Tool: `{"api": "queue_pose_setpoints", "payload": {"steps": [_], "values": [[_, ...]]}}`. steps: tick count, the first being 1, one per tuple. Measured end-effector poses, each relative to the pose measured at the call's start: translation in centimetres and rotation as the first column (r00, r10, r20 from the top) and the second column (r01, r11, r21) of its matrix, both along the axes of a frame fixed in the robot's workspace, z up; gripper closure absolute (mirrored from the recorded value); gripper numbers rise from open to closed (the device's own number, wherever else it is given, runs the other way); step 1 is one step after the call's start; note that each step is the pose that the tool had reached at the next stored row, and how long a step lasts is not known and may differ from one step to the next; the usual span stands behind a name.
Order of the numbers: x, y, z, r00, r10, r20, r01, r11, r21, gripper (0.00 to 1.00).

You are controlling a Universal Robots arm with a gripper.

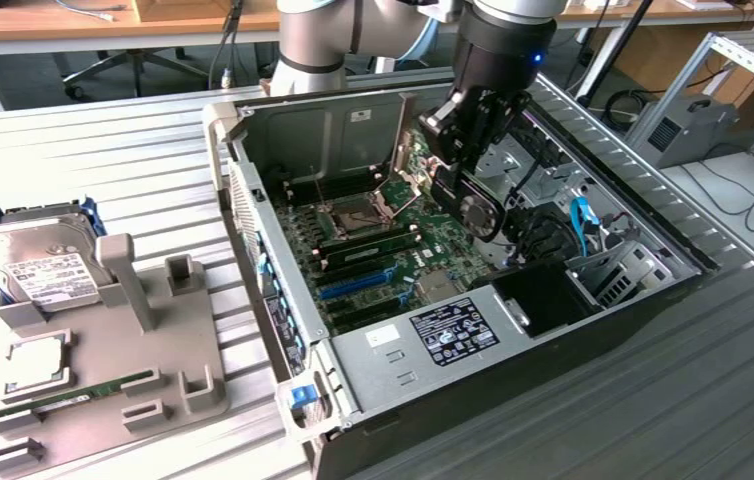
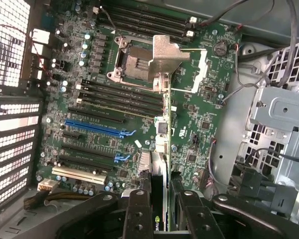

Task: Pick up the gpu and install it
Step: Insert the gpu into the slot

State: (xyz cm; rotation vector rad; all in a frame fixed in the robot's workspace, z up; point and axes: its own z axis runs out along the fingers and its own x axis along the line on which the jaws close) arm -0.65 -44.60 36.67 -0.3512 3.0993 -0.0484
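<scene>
1. Black graphics card (image 1: pixel 481 212) sits clamped edge-on between the claw's (image 1: pixel 464 160) fingers (image 2: pixel 137 214), hanging inside the open computer case (image 1: pixel 350 370), just above the motherboard (image 2: pixel 199 124).
2. Likely light and stiff, but fragile: exposed fan, small parts.
3. Best hold looks like the bare board edges, clear of fan and contacts.

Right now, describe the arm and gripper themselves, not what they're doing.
The arm has pale grey cylindrical links. Its wrist section is black and round, with a small blue light. The gripper is black, built of jointed bars; its fingers show round pivot pins.
</scene>
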Motion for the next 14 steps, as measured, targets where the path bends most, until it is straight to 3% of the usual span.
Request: {"api": "queue_pose_setpoints", "payload": {"steps": [14], "values": [[0.01, 0.01, 0.00, 0.9999, 0.017, 0.0000, -0.017, 0.9999, 0.0001, 0.74]]}}
